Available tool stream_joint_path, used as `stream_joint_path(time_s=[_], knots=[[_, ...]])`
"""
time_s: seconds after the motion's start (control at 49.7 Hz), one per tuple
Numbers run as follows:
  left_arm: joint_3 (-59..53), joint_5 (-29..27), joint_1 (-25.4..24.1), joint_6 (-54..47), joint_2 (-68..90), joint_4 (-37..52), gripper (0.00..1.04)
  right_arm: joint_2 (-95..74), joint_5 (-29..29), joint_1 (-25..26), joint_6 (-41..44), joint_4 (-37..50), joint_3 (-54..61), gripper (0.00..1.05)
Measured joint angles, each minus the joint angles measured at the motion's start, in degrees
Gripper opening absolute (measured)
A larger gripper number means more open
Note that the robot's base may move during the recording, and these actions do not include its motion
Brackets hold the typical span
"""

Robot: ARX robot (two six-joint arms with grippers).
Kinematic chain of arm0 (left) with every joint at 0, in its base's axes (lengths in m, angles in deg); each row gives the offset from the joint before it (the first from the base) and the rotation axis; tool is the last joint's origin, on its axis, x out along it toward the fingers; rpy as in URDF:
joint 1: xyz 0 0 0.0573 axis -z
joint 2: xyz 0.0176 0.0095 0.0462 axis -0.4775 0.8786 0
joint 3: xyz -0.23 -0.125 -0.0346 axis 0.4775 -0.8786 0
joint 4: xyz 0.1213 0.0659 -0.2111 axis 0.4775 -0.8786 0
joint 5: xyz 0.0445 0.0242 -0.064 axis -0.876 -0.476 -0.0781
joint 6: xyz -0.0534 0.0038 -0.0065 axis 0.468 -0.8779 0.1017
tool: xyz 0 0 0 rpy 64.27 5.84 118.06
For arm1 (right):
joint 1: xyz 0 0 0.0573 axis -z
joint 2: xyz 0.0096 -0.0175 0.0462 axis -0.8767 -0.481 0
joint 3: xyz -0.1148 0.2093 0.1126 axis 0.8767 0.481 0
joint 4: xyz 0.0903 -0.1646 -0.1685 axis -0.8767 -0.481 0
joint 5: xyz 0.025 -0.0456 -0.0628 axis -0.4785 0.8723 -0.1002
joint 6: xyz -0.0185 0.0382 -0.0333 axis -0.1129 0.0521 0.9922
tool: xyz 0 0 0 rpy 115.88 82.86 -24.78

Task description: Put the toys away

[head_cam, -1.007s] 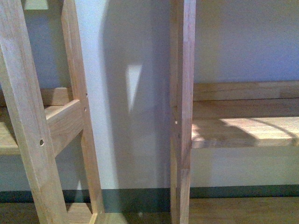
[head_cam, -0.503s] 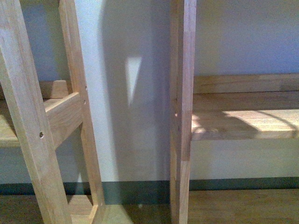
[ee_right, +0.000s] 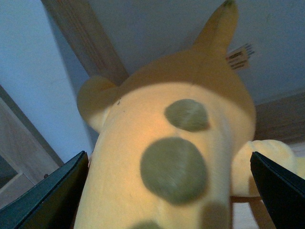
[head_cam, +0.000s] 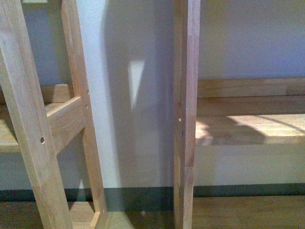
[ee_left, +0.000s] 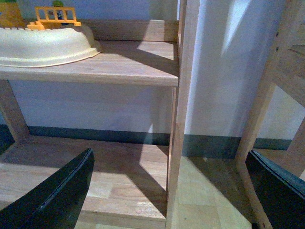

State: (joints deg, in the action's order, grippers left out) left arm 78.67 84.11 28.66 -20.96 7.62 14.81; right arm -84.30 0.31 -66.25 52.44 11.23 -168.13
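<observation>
The toy fills the right wrist view: a soft yellow-orange plush animal with grey-brown round spots, stubby limbs and a white hang tag. My right gripper is open, and the plush body lies between its black fingers, very close to the camera. I cannot tell whether the fingers touch it. My left gripper is open with nothing between its fingers, facing a wooden shelf unit. Neither gripper nor the toy shows in the front view.
A wooden upright and a slanted wooden frame stand before a pale wall, with a shelf board at the right. The left wrist view shows a cream basin and an orange toy fence on an upper shelf.
The front view has shifted slightly: the shelf board and frames sit a little higher in the picture than one second ago. No object moved in it.
</observation>
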Motion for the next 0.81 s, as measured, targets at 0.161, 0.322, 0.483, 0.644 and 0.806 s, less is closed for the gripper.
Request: stream_joint_path(time_s=[0.161, 0.322, 0.483, 0.644, 0.806], knots=[[0.0, 0.0, 0.0, 0.0, 0.0, 0.0, 0.99, 7.1, 0.7, 0.5, 1.9, 2.8, 8.2, 1.04], [0.0, 0.0, 0.0, 0.0, 0.0, 0.0, 0.99, 15.6, 0.6, 1.6, 3.5, 6.5, 19.0, 1.04], [0.0, 0.0, 0.0, 0.0, 0.0, 0.0, 0.99, 25.2, 1.9, 2.3, 6.6, 11.2, 32.0, 1.04], [0.0, 0.0, 0.0, 0.0, 0.0, 0.0, 0.99, 37.2, 4.8, 2.1, 11.8, 17.0, 47.3, 1.04], [0.0, 0.0, 0.0, 0.0, 0.0, 0.0, 0.99, 52.1, 6.9, 0.3, 16.3, 22.1, 65.6, 1.04]])
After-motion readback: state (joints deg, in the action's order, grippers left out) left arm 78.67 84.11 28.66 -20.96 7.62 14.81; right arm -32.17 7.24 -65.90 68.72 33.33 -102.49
